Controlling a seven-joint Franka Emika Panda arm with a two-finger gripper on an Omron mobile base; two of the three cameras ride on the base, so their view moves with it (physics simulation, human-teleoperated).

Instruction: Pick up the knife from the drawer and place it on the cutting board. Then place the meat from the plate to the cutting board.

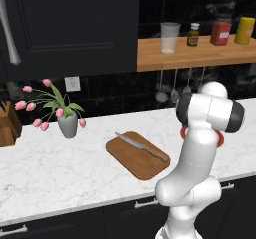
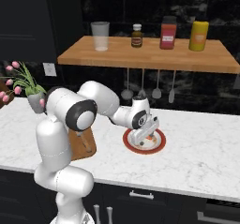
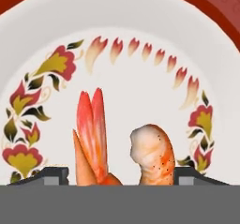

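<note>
The long brown-handled, silver-bladed knife already lies on the brown wooden cutting board — first half done. The claw is down over the red-rimmed white plate, fingers released either side of the curled orange-pink meat, not yet clenched.

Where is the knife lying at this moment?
The knife lies diagonally on the cutting board, on the marble counter in the left base view. The flower vase stands to its left, the robot arm to its right.
</note>
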